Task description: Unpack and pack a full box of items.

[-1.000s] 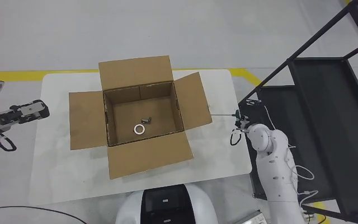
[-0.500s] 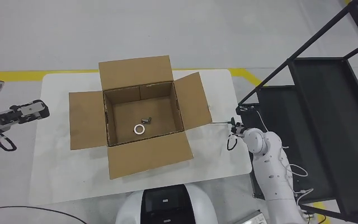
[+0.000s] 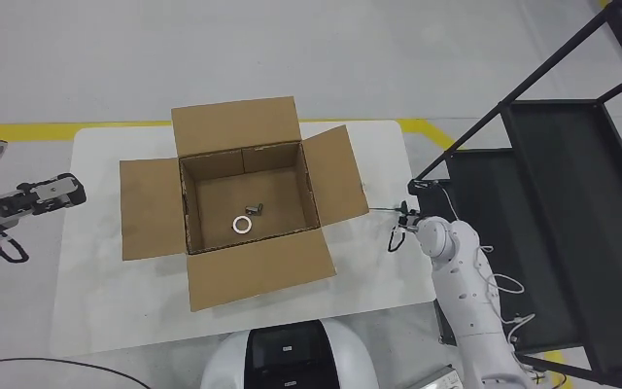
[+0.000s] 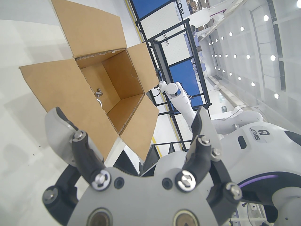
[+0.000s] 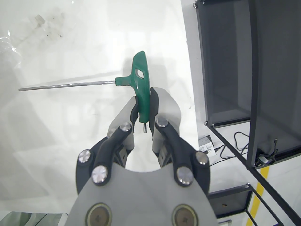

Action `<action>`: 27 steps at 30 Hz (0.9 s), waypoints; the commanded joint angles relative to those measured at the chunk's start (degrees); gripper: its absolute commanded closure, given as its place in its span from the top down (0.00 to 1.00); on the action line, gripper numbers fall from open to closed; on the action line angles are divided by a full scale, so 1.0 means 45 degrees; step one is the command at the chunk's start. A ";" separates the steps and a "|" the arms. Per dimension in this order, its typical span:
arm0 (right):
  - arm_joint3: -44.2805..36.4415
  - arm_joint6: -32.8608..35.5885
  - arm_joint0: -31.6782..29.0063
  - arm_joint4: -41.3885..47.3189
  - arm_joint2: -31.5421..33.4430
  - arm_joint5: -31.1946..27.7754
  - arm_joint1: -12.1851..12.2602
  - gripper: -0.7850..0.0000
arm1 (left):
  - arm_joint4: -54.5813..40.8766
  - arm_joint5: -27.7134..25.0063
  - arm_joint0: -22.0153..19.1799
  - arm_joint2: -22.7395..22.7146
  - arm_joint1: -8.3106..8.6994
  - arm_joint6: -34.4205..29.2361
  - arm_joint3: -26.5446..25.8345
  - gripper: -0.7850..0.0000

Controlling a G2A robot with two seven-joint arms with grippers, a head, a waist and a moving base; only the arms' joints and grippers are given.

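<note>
An open cardboard box (image 3: pixel 247 156) stands in the middle of the white table (image 3: pixel 97 292), all flaps folded out. Inside lie a white ring (image 3: pixel 241 225) and a small metal part (image 3: pixel 255 208); the same box (image 4: pixel 117 76) appears in the left wrist view. My right gripper (image 5: pixel 144 105) is shut on a green T-handle hex key (image 5: pixel 140 81), whose thin shaft points toward the box. In the top view that gripper (image 3: pixel 404 216) is at the table's right edge. My left gripper (image 4: pixel 128 128) hangs open, holding nothing, past the table's left edge (image 3: pixel 53 192).
A black metal rack (image 3: pixel 544 194) stands right beside the table on the right. Clear plastic wrap (image 5: pixel 9 41) lies on the table near the hex key's tip. A yellow floor line (image 3: pixel 58 127) runs behind the table.
The right arm has shifted a little toward the box with the hex key in its grip. The left arm has not moved.
</note>
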 commanded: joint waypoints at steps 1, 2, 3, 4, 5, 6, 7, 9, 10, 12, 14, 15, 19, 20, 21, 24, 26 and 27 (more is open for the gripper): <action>0.0025 0.0014 0.0014 0.0044 -0.0023 0.0025 0.0011 1.00 | 0.0000 0.0000 0.0000 0.0000 0.0000 0.0000 0.0000 1.00; 0.0028 0.0018 0.0022 0.0083 -0.0028 0.0049 0.0015 1.00 | 0.0000 0.0000 0.0000 0.0000 0.0000 0.0000 0.0000 1.00; 0.0023 0.0020 0.0025 0.0096 -0.0040 0.0061 0.0021 1.00 | 0.0000 0.0000 0.0000 0.0000 0.0000 0.0000 0.0000 1.00; -0.0013 0.0050 0.0028 0.0163 -0.0037 0.0054 0.0027 1.00 | 0.0000 0.0000 0.0000 0.0000 0.0000 0.0000 0.0000 1.00; -0.0090 0.0093 0.0025 0.0203 -0.0006 0.0042 0.0040 1.00 | 0.0000 0.0000 0.0000 0.0000 0.0000 0.0000 0.0000 1.00; -0.0187 0.0131 0.0005 0.0247 0.0058 0.0027 0.0058 1.00 | 0.0000 0.0000 0.0000 0.0000 0.0000 0.0000 0.0000 1.00; -0.0315 0.0148 -0.0023 0.0357 0.0163 0.0033 0.0076 1.00 | 0.0000 0.0000 0.0000 0.0000 0.0000 0.0000 0.0000 1.00; -0.0720 0.0180 -0.0129 0.0416 0.0410 -0.0021 0.0132 1.00 | 0.0000 0.0000 0.0000 0.0000 0.0000 0.0000 0.0000 1.00; -0.0993 0.0188 -0.0198 0.0483 0.0583 -0.0001 0.0161 1.00 | 0.0000 0.0000 0.0000 0.0000 0.0000 0.0000 0.0000 1.00; -0.1628 0.0212 -0.0366 0.0662 0.0938 0.0024 0.0217 1.00 | 0.0000 0.0000 0.0000 0.0000 0.0000 0.0000 0.0000 1.00; -0.2301 0.0144 -0.0518 0.1020 0.1308 0.0044 0.0258 1.00 | 0.0000 0.0000 0.0000 0.0000 0.0000 0.0000 0.0000 1.00; -0.2616 0.0070 -0.0568 0.1335 0.1485 0.0065 0.0266 1.00 | 0.0000 0.0000 0.0000 0.0000 0.0000 0.0000 0.0000 1.00; -0.3715 -0.0616 -0.0633 0.3894 0.1919 -0.0270 0.0199 1.00 | 0.0000 0.0000 0.0000 0.0000 0.0000 0.0000 0.0000 1.00; -0.3933 -0.0866 -0.0646 0.4821 0.1960 -0.0524 0.0164 1.00 | 0.0000 0.0000 0.0000 0.0000 0.0000 0.0000 0.0000 1.00; -0.4094 -0.1133 -0.0685 0.5615 0.1998 -0.0791 0.0136 1.00 | 0.0000 0.0000 0.0000 0.0000 0.0000 0.0000 0.0000 1.00; -0.4471 -0.1656 -0.0744 0.7235 0.1800 -0.1668 0.0083 1.00 | 0.0000 0.0000 0.0000 0.0000 0.0000 0.0000 0.0000 1.00; -0.4680 -0.1759 -0.0716 0.7821 0.1503 -0.2420 0.0079 1.00 | 0.0000 0.0000 0.0000 0.0000 0.0000 0.0000 0.0000 1.00; -0.4743 -0.1815 -0.0672 0.8166 0.1343 -0.2737 0.0072 1.00 | 0.0000 0.0000 0.0000 0.0000 0.0000 0.0000 0.0000 1.00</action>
